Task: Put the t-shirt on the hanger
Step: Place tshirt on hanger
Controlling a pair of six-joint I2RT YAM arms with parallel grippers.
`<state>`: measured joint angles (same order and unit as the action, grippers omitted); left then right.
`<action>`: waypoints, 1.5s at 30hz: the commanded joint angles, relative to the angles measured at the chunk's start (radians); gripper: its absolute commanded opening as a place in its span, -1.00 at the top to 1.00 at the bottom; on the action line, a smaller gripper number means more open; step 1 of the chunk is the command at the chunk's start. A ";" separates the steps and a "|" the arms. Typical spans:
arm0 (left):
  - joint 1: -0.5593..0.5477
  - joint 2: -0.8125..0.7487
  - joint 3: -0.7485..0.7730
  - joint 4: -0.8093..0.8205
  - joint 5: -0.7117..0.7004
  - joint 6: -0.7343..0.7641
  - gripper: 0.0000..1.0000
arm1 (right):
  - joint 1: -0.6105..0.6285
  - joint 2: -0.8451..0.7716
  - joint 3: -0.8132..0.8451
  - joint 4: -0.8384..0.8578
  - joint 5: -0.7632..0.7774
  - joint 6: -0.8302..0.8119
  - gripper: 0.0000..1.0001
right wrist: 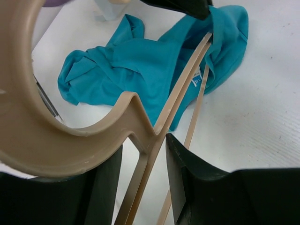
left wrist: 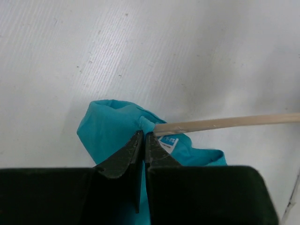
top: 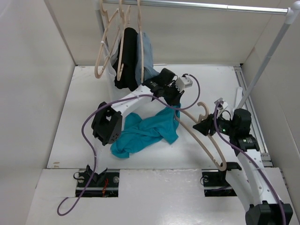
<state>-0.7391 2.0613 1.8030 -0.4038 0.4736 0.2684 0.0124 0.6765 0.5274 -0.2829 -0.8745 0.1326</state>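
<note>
One teal t-shirt (top: 145,133) lies crumpled, its white label (left wrist: 168,142) showing.

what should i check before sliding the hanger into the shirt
1. Right gripper clamped on the hanger at its neck: ok.
2. Left gripper pinched on the t-shirt beside the white label: ok.
3. Hanger arm tip meets the cloth at that pinch: ok.
4. Tip is inside the neck opening, not just under a fold: cannot tell.
5. Shirt spread so that the shoulders can follow: not ok, most of it lies bunched on the table.
</note>
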 commanded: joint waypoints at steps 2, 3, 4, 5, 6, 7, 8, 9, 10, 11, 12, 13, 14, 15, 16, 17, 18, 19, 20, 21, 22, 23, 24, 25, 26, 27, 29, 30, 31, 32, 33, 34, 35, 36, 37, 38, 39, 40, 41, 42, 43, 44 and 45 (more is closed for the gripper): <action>-0.002 -0.102 0.018 -0.044 0.089 -0.001 1.00 | -0.002 0.007 0.003 0.174 0.020 0.042 1.00; -0.002 -0.118 0.009 -0.053 0.112 -0.001 1.00 | -0.002 0.008 0.003 0.210 0.020 0.042 1.00; -0.002 -0.130 0.009 -0.053 0.126 0.008 1.00 | -0.002 0.021 0.003 0.238 0.020 0.064 1.00; -0.002 -0.130 -0.002 -0.053 0.138 0.008 1.00 | -0.002 0.038 0.003 0.264 0.020 0.093 1.00; -0.002 -0.130 -0.002 -0.053 0.148 0.008 1.00 | -0.002 0.047 0.003 0.290 0.020 0.108 1.00; -0.002 -0.130 0.008 -0.053 0.148 0.008 1.00 | -0.002 0.047 0.003 0.333 0.020 0.119 1.00; -0.002 -0.130 0.021 -0.053 0.148 0.008 1.00 | 0.021 0.061 0.003 0.347 0.020 0.128 1.00; -0.002 -0.130 0.048 -0.053 0.148 -0.001 1.00 | 0.032 0.072 0.016 0.358 0.034 0.140 1.00; -0.002 -0.121 0.064 -0.053 0.148 -0.001 1.00 | 0.046 0.072 0.016 0.384 0.058 0.140 1.00; -0.002 -0.121 0.077 -0.053 0.148 -0.001 1.00 | 0.079 0.072 0.025 0.396 0.075 0.151 1.00; -0.002 -0.121 0.099 -0.053 0.148 -0.012 1.00 | 0.096 0.081 0.025 0.412 0.095 0.166 1.00; -0.002 -0.112 0.099 -0.053 0.148 -0.023 1.00 | 0.113 0.093 0.025 0.460 0.117 0.180 1.00; -0.002 -0.112 0.113 -0.053 0.161 -0.023 1.00 | 0.130 0.103 0.025 0.496 0.155 0.197 1.00; -0.002 -0.112 0.113 -0.053 0.178 -0.034 1.00 | 0.158 0.112 0.011 0.533 0.172 0.214 1.00; -0.002 -0.112 0.113 -0.062 0.178 -0.034 1.00 | 0.167 0.130 0.000 0.566 0.190 0.238 1.00; -0.002 -0.121 0.113 -0.075 0.190 -0.034 1.00 | 0.167 0.139 0.000 0.626 0.231 0.249 1.00; -0.002 -0.121 0.113 -0.084 0.191 -0.034 1.00 | 0.176 0.150 -0.010 0.654 0.248 0.249 1.00; -0.002 -0.139 0.122 -0.099 0.191 -0.014 1.00 | 0.176 0.176 -0.010 0.677 0.267 0.260 1.00; -0.002 -0.170 0.113 -0.124 0.191 0.011 1.00 | 0.176 0.193 -0.010 0.697 0.282 0.251 1.00; -0.002 -0.188 0.102 -0.124 0.191 0.044 1.00 | 0.176 0.214 -0.010 0.724 0.282 0.239 1.00; -0.002 -0.208 0.087 -0.124 0.191 0.057 1.00 | 0.176 0.242 0.017 0.734 0.282 0.219 1.00; -0.002 -0.228 0.046 -0.133 0.191 0.071 1.00 | 0.176 0.308 0.038 0.734 0.267 0.169 1.00; -0.002 -0.266 0.023 -0.142 0.200 0.087 1.00 | 0.190 0.342 0.061 0.734 0.258 0.142 1.00; -0.002 -0.282 0.001 -0.142 0.217 0.121 1.00 | 0.202 0.372 0.101 0.734 0.249 0.121 1.00; -0.002 -0.294 -0.037 -0.156 0.217 0.133 1.00 | 0.202 0.420 0.115 0.744 0.249 0.089 1.00; -0.002 -0.315 -0.054 -0.171 0.244 0.156 1.00 | 0.202 0.437 0.126 0.769 0.249 0.088 1.00; -0.002 -0.331 -0.092 -0.181 0.258 0.187 1.00 | 0.202 0.446 0.137 0.792 0.249 0.073 1.00; -0.002 -0.331 -0.103 -0.193 0.258 0.202 1.00 | 0.202 0.446 0.137 0.804 0.249 0.062 1.00; -0.002 -0.345 -0.114 -0.202 0.267 0.222 0.63 | 0.202 0.446 0.137 0.821 0.249 0.062 1.00; -0.002 -0.360 -0.125 -0.202 0.267 0.245 0.42 | 0.202 0.446 0.126 0.830 0.249 0.050 1.00; -0.002 -0.360 -0.145 -0.202 0.267 0.303 0.31 | 0.211 0.437 0.117 0.830 0.249 0.030 1.00; -0.002 -0.374 -0.154 -0.214 0.267 0.339 0.25 | 0.212 0.437 0.117 0.830 0.238 0.016 1.00; -0.002 -0.389 -0.163 -0.228 0.267 0.379 0.09 | 0.221 0.437 0.117 0.830 0.214 0.000 1.00; -0.002 -0.398 -0.177 -0.237 0.267 0.421 0.05 | 0.221 0.437 0.093 0.830 0.204 -0.013 1.00; -0.002 -0.417 -0.177 -0.237 0.267 0.486 0.05 | 0.221 0.437 0.082 0.830 0.204 -0.031 1.00; -0.002 -0.428 -0.188 -0.237 0.254 0.508 0.02 | 0.231 0.423 0.069 0.830 0.191 -0.042 1.00; 0.007 -0.440 -0.188 -0.218 0.237 0.518 0.02 | 0.244 0.423 0.060 0.830 0.180 -0.051 1.00; 0.007 -0.454 -0.188 -0.195 0.226 0.519 -0.01 | 0.244 0.394 0.042 0.830 0.180 -0.063 1.00; 0.018 -0.490 -0.197 -0.131 0.214 0.552 -0.07 | 0.259 0.381 0.031 0.830 0.180 -0.076 1.00; 0.018 -0.513 -0.209 -0.086 0.186 0.577 -0.15 | 0.271 0.367 0.022 0.830 0.180 -0.076 1.00; 0.018 -0.536 -0.227 -0.029 0.175 0.598 -0.30 | 0.271 0.351 0.004 0.830 0.180 -0.076 1.00; 0.018 -0.559 -0.287 0.037 0.175 0.615 -0.63 | 0.281 0.321 0.003 0.830 0.192 -0.085 1.00; 0.018 -0.599 -0.322 0.156 0.175 0.643 -0.82 | 0.281 0.308 -0.009 0.820 0.203 -0.085 1.00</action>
<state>-0.7296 1.5948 1.5383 -0.4870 0.6575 0.7933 0.2779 1.0439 0.5282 0.4564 -0.6621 0.0925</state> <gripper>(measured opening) 0.867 0.468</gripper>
